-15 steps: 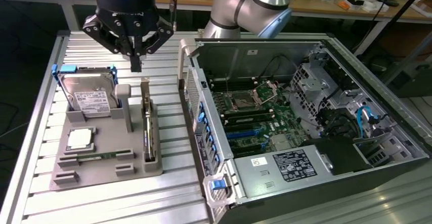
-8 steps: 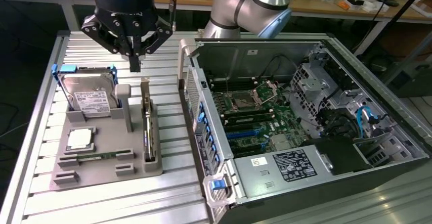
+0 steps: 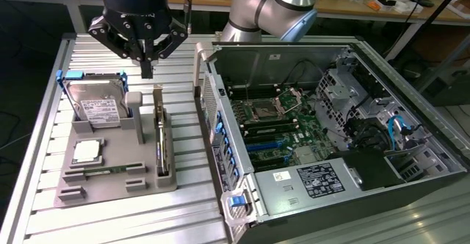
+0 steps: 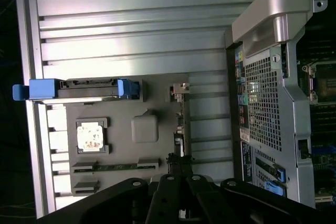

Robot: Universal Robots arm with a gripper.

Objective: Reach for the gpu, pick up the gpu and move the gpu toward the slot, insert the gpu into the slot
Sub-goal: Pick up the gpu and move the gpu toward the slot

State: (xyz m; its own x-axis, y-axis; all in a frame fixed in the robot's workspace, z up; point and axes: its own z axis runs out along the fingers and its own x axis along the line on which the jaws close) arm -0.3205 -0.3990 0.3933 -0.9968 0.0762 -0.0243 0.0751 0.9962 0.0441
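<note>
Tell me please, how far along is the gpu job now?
Nothing looks finished yet. The gpu stands on edge in the gray tray, untouched. In hand: the reach, with the claw hovering above the tray near the gpu, holding nothing. Left: the grasp, the move to the open case and the insertion.

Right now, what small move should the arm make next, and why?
Probably a short descent toward the gpu, lining up over its top edge. The gripper hangs above the gpu, holding nothing, while the gpu stands on edge in the tray, untouched.
</note>
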